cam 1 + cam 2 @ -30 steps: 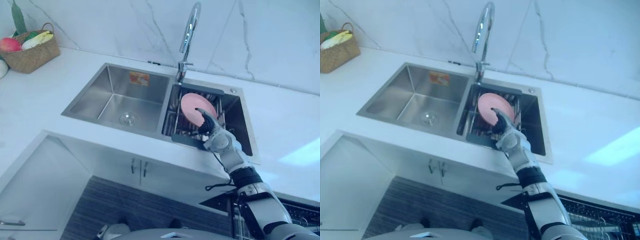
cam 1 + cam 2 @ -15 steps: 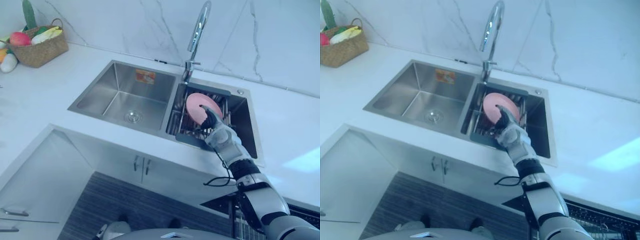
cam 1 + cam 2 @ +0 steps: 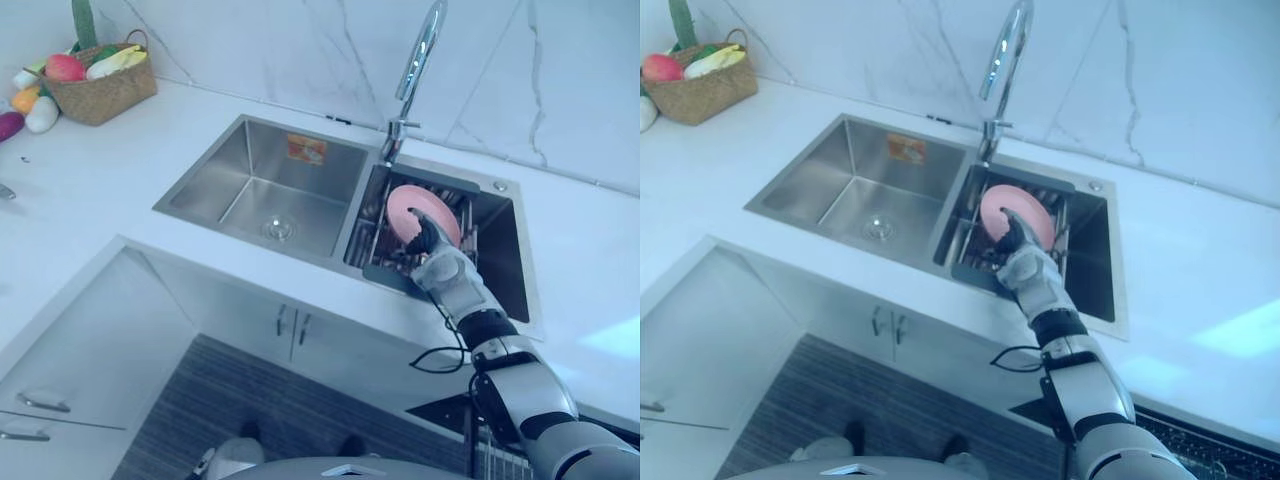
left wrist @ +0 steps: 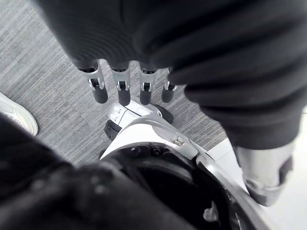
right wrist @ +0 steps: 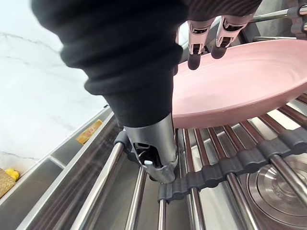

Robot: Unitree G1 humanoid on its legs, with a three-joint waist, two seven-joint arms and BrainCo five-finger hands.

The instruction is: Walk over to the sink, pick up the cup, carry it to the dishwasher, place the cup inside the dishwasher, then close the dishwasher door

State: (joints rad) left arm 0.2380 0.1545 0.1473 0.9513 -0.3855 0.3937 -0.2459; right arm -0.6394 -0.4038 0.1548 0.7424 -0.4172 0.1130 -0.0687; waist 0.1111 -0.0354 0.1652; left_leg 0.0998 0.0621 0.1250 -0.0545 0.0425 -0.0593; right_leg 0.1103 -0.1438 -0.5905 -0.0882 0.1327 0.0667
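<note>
A pink plate (image 3: 405,203) lies tilted on the wire rack (image 5: 216,143) of the sink's right basin; I see no cup. My right hand (image 3: 440,265) reaches into that basin from the front. In the right wrist view its fingertips (image 5: 199,45) lie straight on the plate's (image 5: 240,81) face, while the thumb (image 5: 154,160) stands off the rim over the rack bars. The hand is open, with nothing pinched. My left hand (image 4: 123,91) hangs low over the grey floor with its fingers straight.
The left basin (image 3: 270,190) holds nothing, and a tall tap (image 3: 420,60) rises between the basins. A basket of fruit (image 3: 100,85) sits far left on the white counter. Cabinet doors (image 3: 290,325) lie below. A dark dishwasher rack (image 3: 1205,455) shows lower right. A white shoe (image 4: 14,115) is on the floor.
The whole picture has shifted, so the camera moved. My right hand stays against the pink plate, in much the same pose.
</note>
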